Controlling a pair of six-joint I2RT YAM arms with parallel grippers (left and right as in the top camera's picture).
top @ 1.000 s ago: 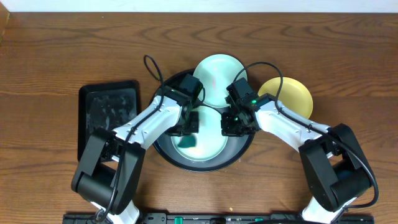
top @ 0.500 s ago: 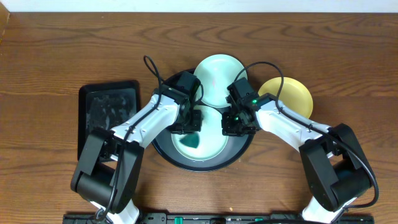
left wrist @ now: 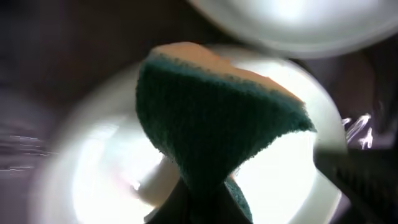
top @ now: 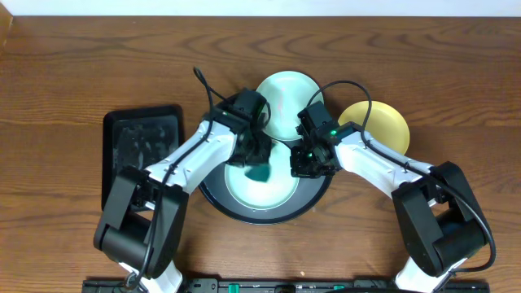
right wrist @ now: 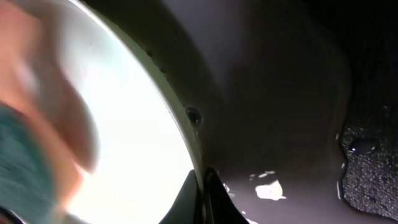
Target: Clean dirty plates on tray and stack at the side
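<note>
A pale turquoise plate [top: 273, 191] lies in the round black tray [top: 213, 198]. My left gripper [top: 254, 163] is shut on a green-and-tan sponge [top: 260, 173] that is just above this plate; the sponge fills the left wrist view [left wrist: 211, 124]. My right gripper [top: 303, 165] is shut on the plate's right rim [right wrist: 186, 134], over the tray floor [right wrist: 273, 124]. A second turquoise plate [top: 286, 102] lies at the tray's far edge. The pale yellow plate [top: 383, 124] lies on the table to the right of the tray.
A smaller rectangular black tray [top: 140, 155] lies on the wooden table to the left of the round tray. Cables loop above both wrists.
My left gripper has moved the sponge up and to the right across the plate. The right gripper and the plate have stayed put.
</note>
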